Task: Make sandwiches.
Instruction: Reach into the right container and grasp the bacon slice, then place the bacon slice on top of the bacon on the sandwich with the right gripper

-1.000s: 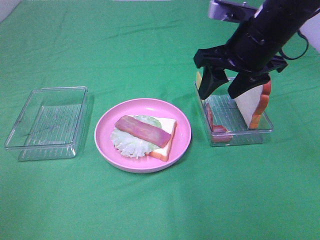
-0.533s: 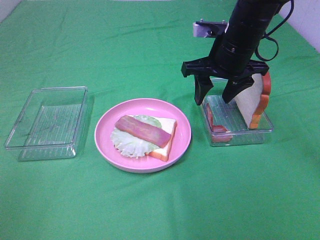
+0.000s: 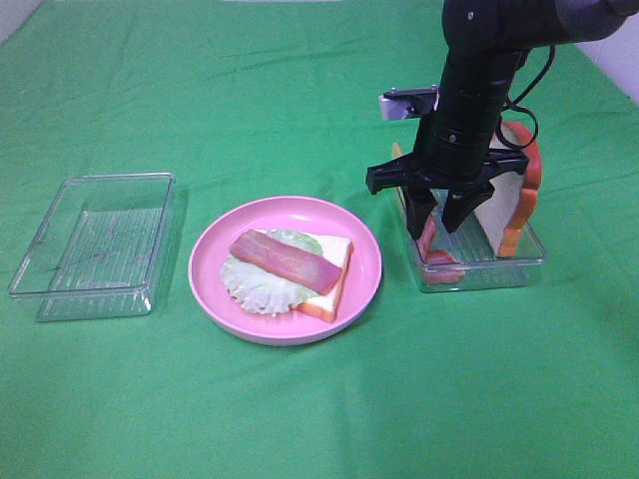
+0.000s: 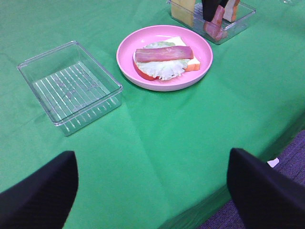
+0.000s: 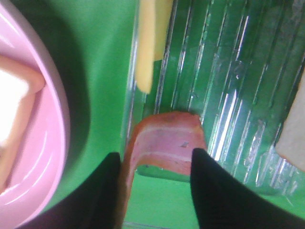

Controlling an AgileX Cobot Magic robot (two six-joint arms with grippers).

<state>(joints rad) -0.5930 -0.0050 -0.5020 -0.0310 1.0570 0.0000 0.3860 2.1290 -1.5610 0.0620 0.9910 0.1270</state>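
While the left gripper (image 4: 152, 191) hangs wide open above the near edge of the green cloth (image 3: 300, 419), holding nothing, the right gripper (image 3: 435, 224) points straight down into the clear tray (image 3: 519, 261) just to the right of the pink plate (image 3: 367, 289). Its jaws are about half closed around a bacon strip (image 5: 167, 143) that stands on edge by the tray wall nearest the plate. Both fingers seem to press on it, though the wrist view is blurred there. In the same tray a cheese slice (image 5: 145, 47) leans against that wall farther back, and a bread slice (image 3: 501, 205) stands upright on the other side of the gripper. On the plate lies the unfinished sandwich (image 3: 300, 267): a lower bread slice (image 3: 337, 291), lettuce (image 3: 250, 283), and a second bacon strip (image 3: 285, 257) on top. A second clear tray (image 3: 95, 299) sits at the left, apart from the plate.
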